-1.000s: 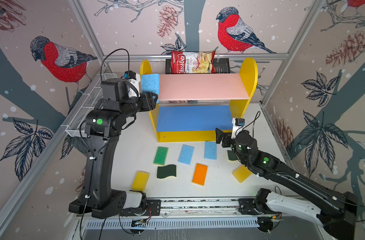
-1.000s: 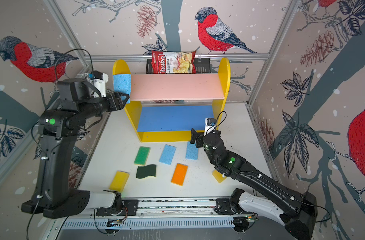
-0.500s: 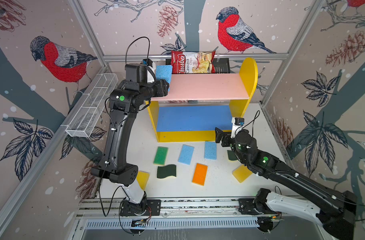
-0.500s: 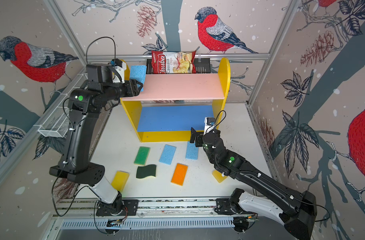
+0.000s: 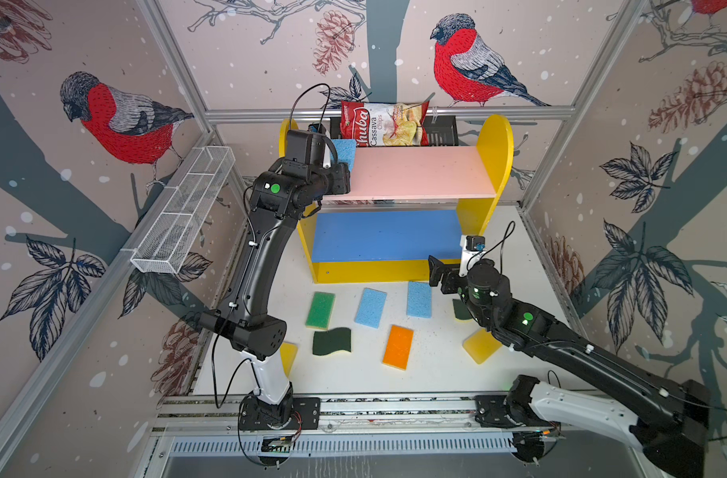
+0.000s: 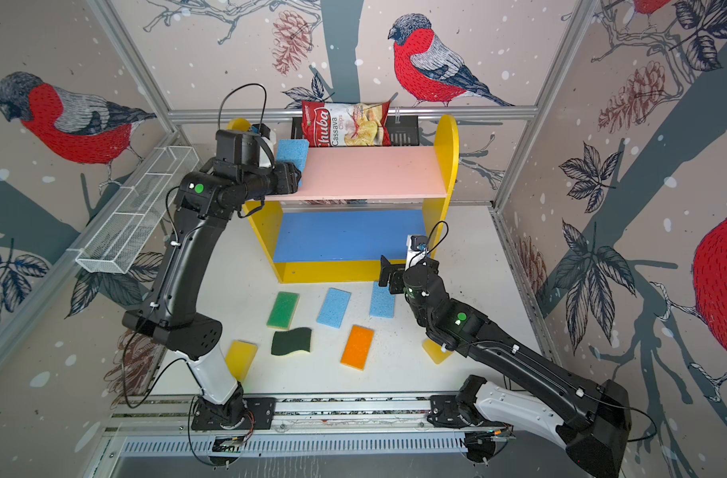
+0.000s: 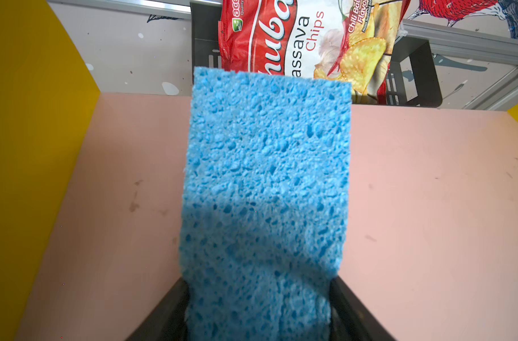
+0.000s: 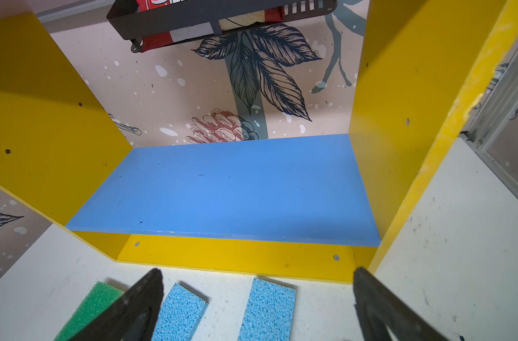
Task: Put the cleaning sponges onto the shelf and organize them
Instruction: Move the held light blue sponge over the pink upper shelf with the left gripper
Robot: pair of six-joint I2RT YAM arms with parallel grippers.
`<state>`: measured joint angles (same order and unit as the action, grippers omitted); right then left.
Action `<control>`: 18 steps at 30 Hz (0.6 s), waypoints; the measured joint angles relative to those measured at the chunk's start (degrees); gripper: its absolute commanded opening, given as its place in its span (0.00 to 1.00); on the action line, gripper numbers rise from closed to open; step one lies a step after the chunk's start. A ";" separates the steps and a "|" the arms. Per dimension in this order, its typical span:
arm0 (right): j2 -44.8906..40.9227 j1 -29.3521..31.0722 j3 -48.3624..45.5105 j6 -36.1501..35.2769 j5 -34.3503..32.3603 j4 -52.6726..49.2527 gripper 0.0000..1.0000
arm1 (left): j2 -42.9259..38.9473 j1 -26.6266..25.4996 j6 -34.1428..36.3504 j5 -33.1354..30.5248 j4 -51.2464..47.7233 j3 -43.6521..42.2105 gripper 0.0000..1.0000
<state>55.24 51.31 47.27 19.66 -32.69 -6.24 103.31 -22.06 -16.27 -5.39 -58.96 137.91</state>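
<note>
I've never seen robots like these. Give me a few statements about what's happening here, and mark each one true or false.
1. The left gripper holds a light blue sponge over the pink upper board. True.
2. The right gripper is clamped on an orange sponge. False: it is open and empty, and the orange sponge lies on the table.
3. The blue middle board has no sponge on it. True.
4. The chips bag lies on the pink upper board. False: it sits in the black rack behind the shelf.
</note>
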 measured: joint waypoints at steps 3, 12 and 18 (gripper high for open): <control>-0.20 -0.37 -0.28 -0.22 0.00 0.09 1.00 | 0.46 -0.42 -0.37 -1.84 0.33 0.00 0.65; -2.05 -1.42 -1.77 -0.66 0.24 0.13 1.00 | 2.29 -1.97 -2.95 -8.31 2.93 0.24 0.67; -2.67 -2.08 -1.97 -1.38 0.74 0.13 1.00 | 3.17 -2.40 -3.91 -10.12 3.98 0.46 0.73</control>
<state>52.58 49.23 45.30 18.28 -31.94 -6.11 106.48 -24.47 -20.18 -15.51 -54.98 138.37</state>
